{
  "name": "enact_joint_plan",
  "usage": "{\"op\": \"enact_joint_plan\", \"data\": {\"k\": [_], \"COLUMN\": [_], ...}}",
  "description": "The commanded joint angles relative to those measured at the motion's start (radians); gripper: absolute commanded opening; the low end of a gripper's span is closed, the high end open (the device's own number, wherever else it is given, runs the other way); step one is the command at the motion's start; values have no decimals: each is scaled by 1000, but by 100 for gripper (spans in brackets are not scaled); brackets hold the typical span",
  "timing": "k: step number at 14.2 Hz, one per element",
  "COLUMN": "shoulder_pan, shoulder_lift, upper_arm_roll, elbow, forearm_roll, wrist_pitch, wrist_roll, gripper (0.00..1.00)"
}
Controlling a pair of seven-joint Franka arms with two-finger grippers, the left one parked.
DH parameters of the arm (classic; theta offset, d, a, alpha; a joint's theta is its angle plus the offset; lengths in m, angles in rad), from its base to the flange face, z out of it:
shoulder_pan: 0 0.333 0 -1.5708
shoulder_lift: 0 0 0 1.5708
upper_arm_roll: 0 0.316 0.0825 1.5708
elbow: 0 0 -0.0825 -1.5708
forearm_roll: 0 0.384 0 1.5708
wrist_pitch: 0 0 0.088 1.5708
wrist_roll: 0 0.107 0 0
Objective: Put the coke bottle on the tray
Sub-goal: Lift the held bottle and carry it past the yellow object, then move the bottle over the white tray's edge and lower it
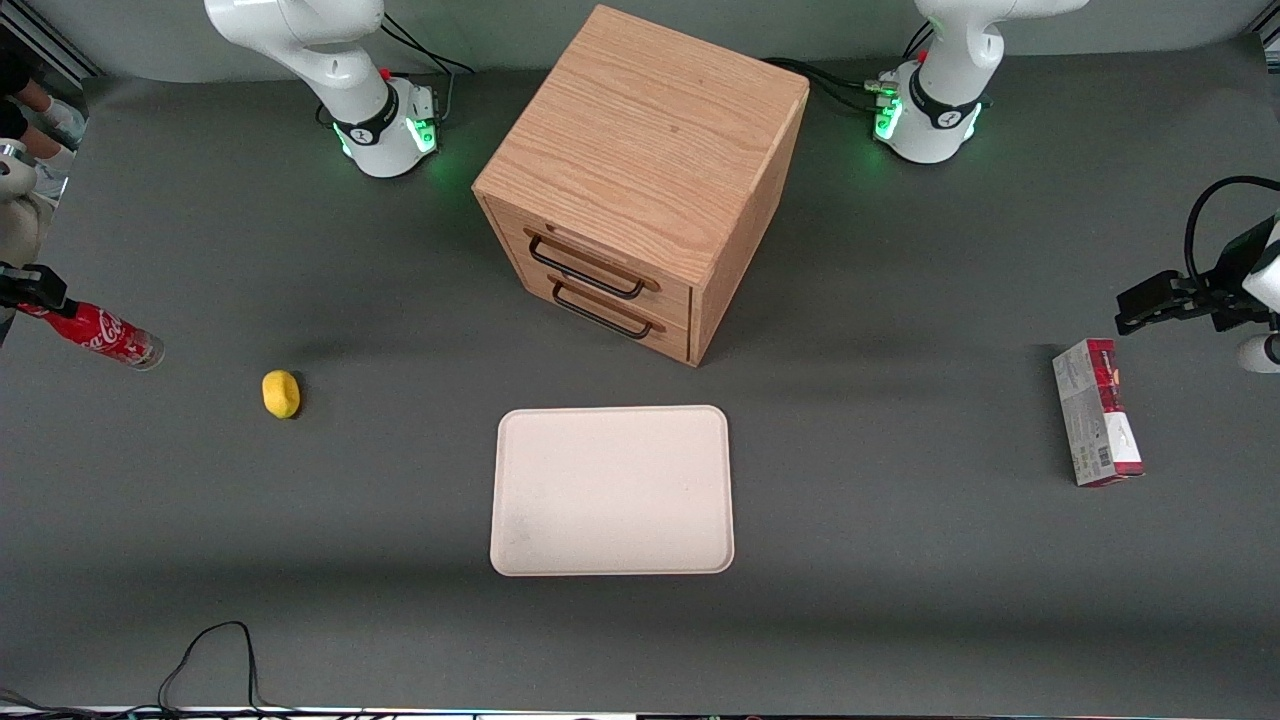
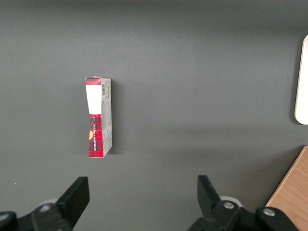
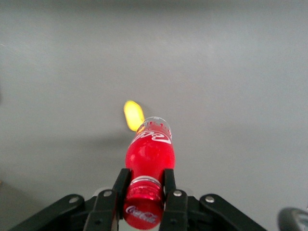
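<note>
1. The gripper (image 1: 40,290) is sitting at the far left edge of the front view, about mid-height in the frame, at the working arm's end of the table. Its fingers (image 3: 120,185) are clamping the neck of the coke bottle (image 1: 100,333) just below the red cap.
2. The coke bottle is tilting, its cap end in the gripper and its clear base pointing down toward the lemon (image 1: 281,393); the base is well clear of the table (image 1: 900,560).
3. In the wrist view the bottle (image 3: 148,166) is showing cap-first, with the lemon (image 3: 133,115) lying past its base.
4. The tray (image 1: 612,490) is lying flat in the lower centre of the front view, bare, well apart from the bottle.
5. The wooden drawer cabinet (image 1: 640,180) is standing in the upper centre, farther from the camera than the tray.
6. A red-and-grey carton (image 1: 1097,412) is lying at the right of the frame, toward the parked arm's end.
</note>
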Motion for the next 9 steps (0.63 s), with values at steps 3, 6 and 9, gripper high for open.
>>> {"op": "enact_joint_plan", "data": {"k": [3, 6, 9], "shoulder_pan": [-45, -47, -47], "shoulder_lift": [223, 287, 350], "upper_arm_roll": [239, 371, 511], "elbow": [499, 627, 662], "forearm_roll": [21, 18, 12], "wrist_pitch": [-273, -298, -258], "wrist_roll": [218, 363, 499], "gripper": [0, 0, 0]}}
